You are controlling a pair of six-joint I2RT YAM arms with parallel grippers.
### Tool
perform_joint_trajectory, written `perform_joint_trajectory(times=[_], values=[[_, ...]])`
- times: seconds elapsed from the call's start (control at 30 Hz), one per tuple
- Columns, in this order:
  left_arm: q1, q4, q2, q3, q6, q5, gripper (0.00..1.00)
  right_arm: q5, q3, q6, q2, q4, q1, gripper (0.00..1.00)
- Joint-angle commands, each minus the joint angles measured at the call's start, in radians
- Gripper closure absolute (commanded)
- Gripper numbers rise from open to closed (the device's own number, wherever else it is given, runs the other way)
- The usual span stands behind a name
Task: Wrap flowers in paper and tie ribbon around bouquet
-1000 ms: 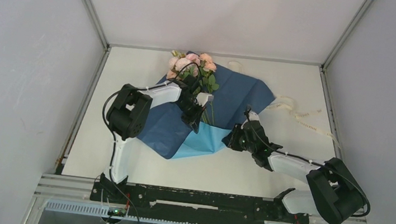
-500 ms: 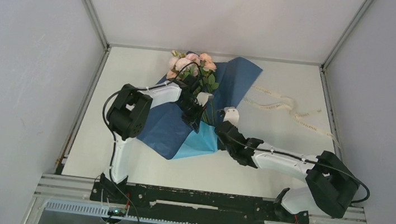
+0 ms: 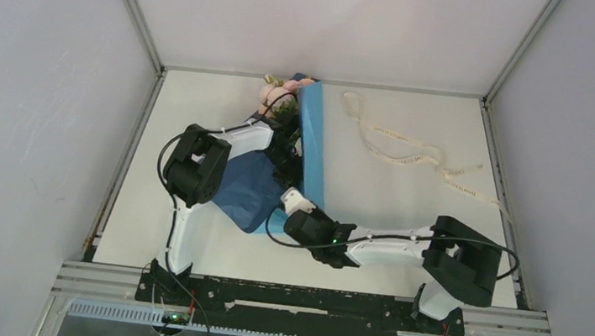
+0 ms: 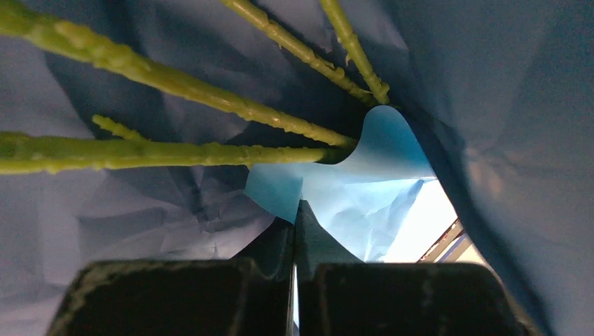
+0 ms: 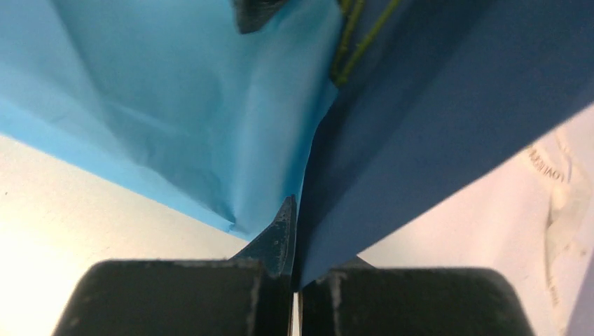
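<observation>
The flowers (image 3: 273,93) lie at the back of the table, their green stems (image 4: 175,152) resting on the blue paper (image 3: 245,187). My right gripper (image 3: 295,200) is shut on the paper's edge (image 5: 434,91), and the sheet runs into the gap between its jaws (image 5: 295,210). The paper's right half stands up as a light-blue flap (image 3: 314,144) beside the stems. My left gripper (image 3: 286,162) is shut with its tips (image 4: 298,210) down on the paper below the stems, the paper held between them. The ribbon (image 3: 401,156) lies loose to the right.
White tabletop (image 3: 408,206) shows right of the flap, where the ribbon (image 5: 560,189) trails toward the right wall. Grey walls and metal frame posts (image 3: 131,5) enclose the table. A black rail (image 3: 304,300) runs along the near edge by the arm bases.
My right gripper shut on the paper's right edge and swung left and nearer, lifting that half upright over the stems and uncovering more of the ribbon. My left arm stayed put.
</observation>
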Motion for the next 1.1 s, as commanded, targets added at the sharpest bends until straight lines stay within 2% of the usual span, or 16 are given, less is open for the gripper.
perform_joint_trajectory(times=[0.0, 0.07, 0.27, 0.33, 0.57, 0.63, 0.73, 0.9, 1.07], values=[[0.017, 0.040, 0.033, 0.025, 0.014, -0.073, 1.00, 0.008, 0.055, -0.194, 0.086, 0.057, 0.052, 1.00], [0.026, 0.027, 0.025, 0.025, 0.020, -0.064, 0.97, -0.021, 0.063, -0.200, 0.111, 0.058, 0.051, 1.00], [0.096, -0.069, -0.040, 0.060, 0.071, -0.055, 0.49, -0.081, 0.086, -0.183, 0.156, 0.031, 0.038, 1.00], [0.142, -0.102, -0.073, 0.092, 0.079, -0.056, 0.41, -0.098, 0.090, -0.172, 0.169, 0.022, 0.035, 1.00], [0.350, -0.101, -0.239, 0.113, 0.011, -0.001, 0.28, -0.124, 0.105, -0.148, 0.210, 0.000, 0.029, 1.00], [0.404, -0.047, -0.298, 0.078, -0.034, 0.025, 0.25, -0.129, 0.105, -0.147, 0.212, 0.003, 0.027, 1.00], [0.469, 0.084, -0.390, -0.027, -0.177, 0.095, 0.19, -0.135, 0.105, -0.148, 0.216, 0.005, 0.019, 1.00], [0.485, 0.306, -0.503, -0.242, -0.404, 0.189, 0.09, -0.135, 0.114, -0.153, 0.222, -0.003, 0.009, 1.00], [0.468, 0.505, -0.585, -0.389, -0.586, 0.265, 0.01, -0.141, 0.116, -0.154, 0.219, -0.001, 0.005, 1.00]])
